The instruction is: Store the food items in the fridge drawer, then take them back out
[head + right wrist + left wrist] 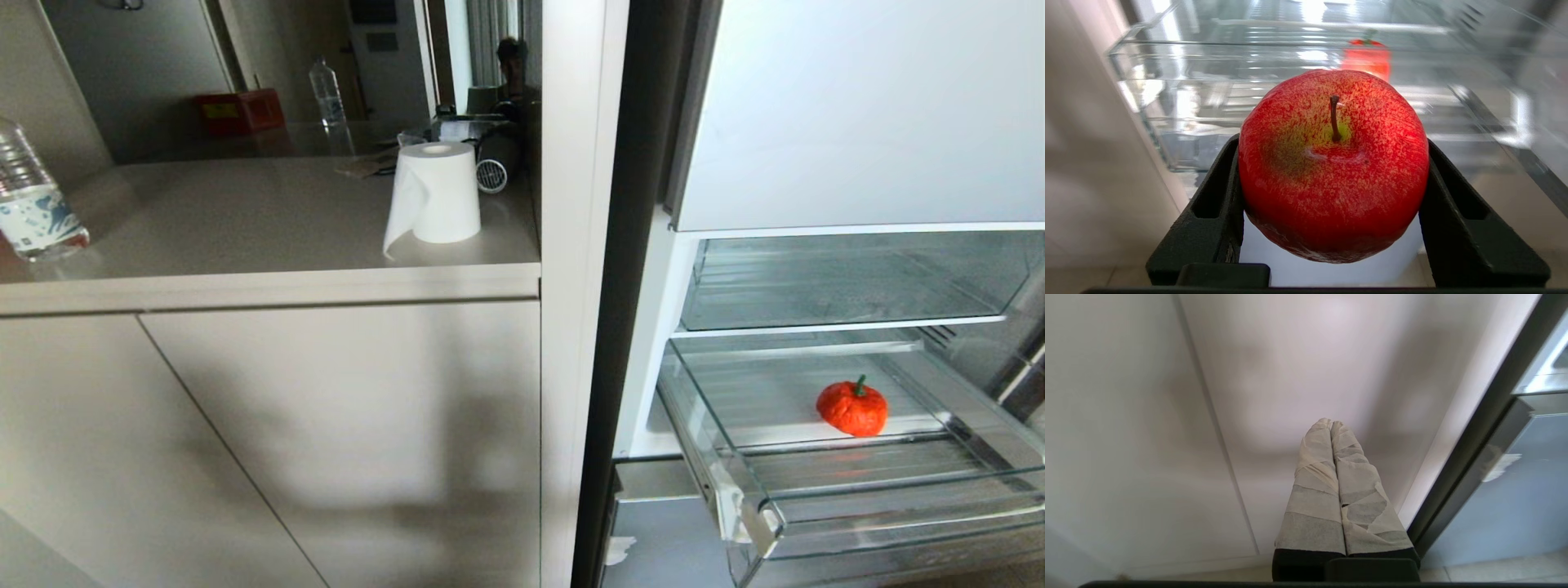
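Observation:
A red apple (1331, 196) with a brown stem sits between the black fingers of my right gripper (1333, 141), which is shut on it, just in front of the pulled-out fridge drawer (1208, 81). In the head view the clear fridge drawer (898, 523) stands open at the lower right. A lumpy orange-red fruit (851, 407) with a green stem lies on its ribbed floor, and the same fruit (1365, 57) shows beyond the apple. My left gripper (1330, 424), its fingers wrapped in tape, is shut and empty before a pale cabinet door. Neither arm shows in the head view.
A counter (245, 220) to the left of the fridge carries a paper roll (437, 192) and a water bottle (33, 204) at its far left, and a red box (238, 110) is reflected at the back. A clear shelf bin (816, 286) sits above the drawer. A person's reflection (512, 65) shows behind.

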You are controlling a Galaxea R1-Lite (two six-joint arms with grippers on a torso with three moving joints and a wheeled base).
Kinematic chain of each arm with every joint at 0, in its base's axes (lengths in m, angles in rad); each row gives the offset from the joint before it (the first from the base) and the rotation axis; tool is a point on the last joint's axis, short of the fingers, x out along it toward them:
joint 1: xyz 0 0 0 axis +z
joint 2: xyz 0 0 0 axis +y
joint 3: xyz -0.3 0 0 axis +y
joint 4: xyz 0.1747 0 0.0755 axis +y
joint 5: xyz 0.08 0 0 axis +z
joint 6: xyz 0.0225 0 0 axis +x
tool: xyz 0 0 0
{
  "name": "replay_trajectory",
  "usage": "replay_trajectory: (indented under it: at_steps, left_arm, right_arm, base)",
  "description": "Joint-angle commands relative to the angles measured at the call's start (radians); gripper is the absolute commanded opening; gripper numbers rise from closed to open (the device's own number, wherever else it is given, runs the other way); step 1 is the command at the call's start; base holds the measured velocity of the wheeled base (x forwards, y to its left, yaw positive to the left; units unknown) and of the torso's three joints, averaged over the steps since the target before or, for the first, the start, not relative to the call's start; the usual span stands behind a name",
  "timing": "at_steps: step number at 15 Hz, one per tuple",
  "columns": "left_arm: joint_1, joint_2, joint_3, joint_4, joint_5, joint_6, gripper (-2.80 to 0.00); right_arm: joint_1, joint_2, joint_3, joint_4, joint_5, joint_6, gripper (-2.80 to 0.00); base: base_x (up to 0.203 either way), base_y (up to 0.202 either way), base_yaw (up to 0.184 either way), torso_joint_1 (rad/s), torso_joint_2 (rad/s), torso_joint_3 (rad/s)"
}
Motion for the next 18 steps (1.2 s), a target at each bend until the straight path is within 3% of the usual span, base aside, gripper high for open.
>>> replay_trajectory:
  at_steps: [1, 3, 6, 10, 18]
  left_arm:
    - [0.000, 0.000, 0.000, 0.000, 0.000, 0.000, -2.80]
    - [0.000, 0.000, 0.000, 0.000, 0.000, 0.000, -2.80]
    - [0.000, 0.000, 0.000, 0.000, 0.000, 0.000, -2.80]
    - [0.000, 0.000, 0.000, 0.000, 0.000, 0.000, -2.80]
    - [0.000, 0.000, 0.000, 0.000, 0.000, 0.000, -2.80]
  right_arm:
    - [0.000, 0.002, 0.000, 0.003, 0.002, -0.011, -2.80]
    - [0.000, 0.047, -0.001, -0.013, 0.001, -0.016, -2.80]
    - [-0.001, 0.240, -0.035, -0.140, -0.003, -0.028, -2.80]
    - [-0.004, 0.574, -0.214, -0.207, 0.004, -0.010, -2.80]
    - [-0.004, 1.172, -0.525, -0.232, 0.124, 0.109, -2.80]
  base:
    - [0.002, 0.000, 0.053, 0.003, 0.01, -0.001]
    - [0.000, 0.000, 0.000, 0.000, 0.00, 0.000]
    - [0.000, 0.000, 0.000, 0.000, 0.00, 0.000]
    - [0.000, 0.000, 0.000, 0.000, 0.00, 0.000]
    - [0.000, 0.000, 0.000, 0.000, 0.00, 0.000]
